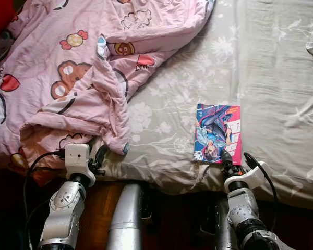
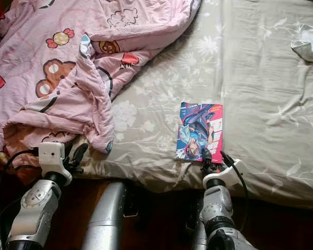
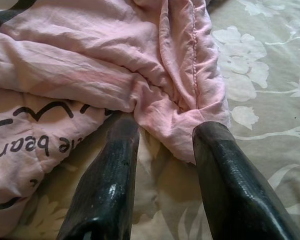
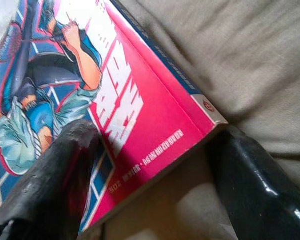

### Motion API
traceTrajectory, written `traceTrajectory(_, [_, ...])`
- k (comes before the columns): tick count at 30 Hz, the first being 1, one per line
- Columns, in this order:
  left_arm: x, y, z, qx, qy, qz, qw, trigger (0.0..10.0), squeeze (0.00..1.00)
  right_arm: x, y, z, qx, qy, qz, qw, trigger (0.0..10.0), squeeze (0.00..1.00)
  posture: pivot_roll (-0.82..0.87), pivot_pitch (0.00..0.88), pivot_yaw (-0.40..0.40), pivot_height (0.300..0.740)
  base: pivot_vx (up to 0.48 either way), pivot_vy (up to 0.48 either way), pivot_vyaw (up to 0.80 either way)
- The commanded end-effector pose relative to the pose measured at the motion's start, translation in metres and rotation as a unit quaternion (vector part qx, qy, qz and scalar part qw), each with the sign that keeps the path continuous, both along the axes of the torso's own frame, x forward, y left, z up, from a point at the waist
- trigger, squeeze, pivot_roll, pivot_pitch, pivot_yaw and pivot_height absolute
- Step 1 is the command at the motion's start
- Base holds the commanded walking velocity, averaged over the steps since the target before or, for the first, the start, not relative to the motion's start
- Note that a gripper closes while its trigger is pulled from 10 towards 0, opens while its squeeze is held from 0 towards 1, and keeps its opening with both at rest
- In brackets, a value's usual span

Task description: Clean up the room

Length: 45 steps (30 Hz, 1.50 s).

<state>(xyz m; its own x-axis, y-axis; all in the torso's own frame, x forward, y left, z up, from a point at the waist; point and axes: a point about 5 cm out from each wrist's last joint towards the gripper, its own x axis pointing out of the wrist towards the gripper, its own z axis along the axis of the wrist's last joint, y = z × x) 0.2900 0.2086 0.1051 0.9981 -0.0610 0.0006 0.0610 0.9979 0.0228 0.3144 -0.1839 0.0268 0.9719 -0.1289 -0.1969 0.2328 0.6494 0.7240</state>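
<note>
- A bed with a grey floral sheet (image 1: 208, 62) takes up most of the head views; a pink cartoon-print quilt (image 1: 68, 67) is heaped over the upper left of the frame, its folded corner hanging toward the lower left.
- A comic book (image 1: 217, 133) with a pink and blue cover lies flat on the sheet, right of centre, near the bed's front edge.
- The right gripper (image 1: 230, 165) sits at the lower right, at the book's near edge; in the right wrist view its fingers (image 4: 50, 185) are spread wide, one over the cover and one below the pink corner on the sheet; the book is not clamped.
- The left gripper (image 3: 162, 150) is at the lower left, fingers apart either side of the quilt's corner fold.
- A crumpled pale cloth (image 2: 309, 42) lies at the upper right.
</note>
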Motion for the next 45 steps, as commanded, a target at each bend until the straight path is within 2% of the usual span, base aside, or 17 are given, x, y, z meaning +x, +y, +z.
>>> traceTrajectory(1, [-0.009, 0.007, -0.011, 0.013, 0.026, 0.009, 1.0, 10.0, 0.0, -0.006, 0.007, -0.009, 0.015, 0.009, 0.007, 1.0, 9.0, 0.0, 0.17, 0.507, 0.148, 0.619, 0.0, 0.0, 0.0])
traceTrajectory(2, [-0.01, 0.007, -0.012, 0.014, 0.027, 0.009, 0.999, 10.0, 0.0, -0.005, 0.007, -0.007, 0.017, 0.002, 0.005, 1.0, 7.6, 0.0, 0.17, 0.505, 0.149, 0.619, 0.0, 0.0, 0.0])
traceTrajectory(3, [-0.01, 0.007, -0.012, 0.015, 0.028, 0.009, 0.999, 10.0, 0.0, -0.005, 0.006, -0.006, 0.017, 0.001, 0.004, 1.0, 3.5, 0.0, 0.17, 0.505, 0.149, 0.619, 0.0, 0.0, 0.0])
traceTrajectory(4, [-0.01, 0.007, -0.012, 0.015, 0.028, 0.01, 0.999, 10.0, 0.0, -0.004, 0.006, -0.005, 0.016, 0.001, 0.003, 1.0, 2.2, 0.0, 0.17, 0.505, 0.149, 0.619, 0.0, 0.0, 0.0])
traceTrajectory(5, [-0.01, 0.007, -0.012, 0.016, 0.029, 0.01, 0.999, 10.0, 0.0, -0.004, 0.006, -0.005, 0.015, 0.0, 0.003, 1.0, 1.6, 0.0, 0.17, 0.503, 0.149, 0.619, 0.0, 0.0, 0.0])
traceTrajectory(7, [-0.01, 0.007, -0.013, 0.017, 0.03, 0.009, 0.999, 10.0, 0.0, -0.003, 0.005, -0.005, 0.013, -0.001, 0.004, 1.0, 1.3, 0.0, 0.17, 0.503, 0.149, 0.619, 0.0, 0.0, 0.0])
traceTrajectory(8, [-0.01, 0.007, -0.013, 0.018, 0.03, 0.009, 0.999, 10.0, 0.0, -0.003, 0.005, -0.004, 0.013, -0.002, 0.004, 1.0, 0.4, 0.0, 0.17, 0.501, 0.149, 0.619, 0.0, 0.0, 0.0])
traceTrajectory(11, [-0.009, 0.006, -0.013, 0.018, 0.03, 0.008, 0.999, 10.0, 0.0, -0.003, 0.005, -0.004, 0.013, -0.002, 0.004, 1.0, 0.4, 0.0, 0.17, 0.5, 0.148, 0.619, 0.0, 0.0, 0.0])
traceTrajectory(12, [-0.009, 0.006, -0.013, 0.017, 0.03, 0.008, 0.999, 10.0, 0.0, -0.003, 0.004, -0.004, 0.012, -0.001, 0.004, 1.0, 0.0, 0.0, 0.17, 0.498, 0.148, 0.619, 0.0, 0.0, 0.0])
traceTrajectory(14, [-0.009, 0.005, -0.013, 0.017, 0.03, 0.007, 0.999, 10.0, 0.0, -0.004, 0.004, -0.005, 0.011, -0.001, 0.004, 1.0, 0.3, 0.0, 0.17, 0.495, 0.147, 0.619, 0.0, 0.0, 0.0])
traceTrajectory(19, [-0.008, 0.005, -0.014, 0.016, 0.03, 0.007, 0.999, 10.0, 0.0, -0.004, 0.004, -0.005, 0.009, 0.002, 0.005, 1.0, 0.0, 0.0, 0.17, 0.493, 0.145, 0.619, 0.0, 0.0, 0.0])
traceTrajectory(37, [-0.003, 0.004, -0.012, 0.013, 0.023, 0.012, 1.0, 10.0, 0.0, -0.002, 0.009, -0.005, 0.004, 0.008, 0.015, 1.0, 0.0, 0.0, 0.17, 0.478, 0.134, 0.619, 0.0, 0.0, 0.0])
traceTrajectory(45, [0.004, 0.002, -0.012, 0.006, 0.02, 0.017, 1.0, 10.0, 0.0, 0.001, 0.008, 0.001, -0.039, -0.001, 0.022, 0.999, 0.0, 0.0, 0.15, 0.437, 0.118, 0.619, 0.0, 0.0, 0.0])
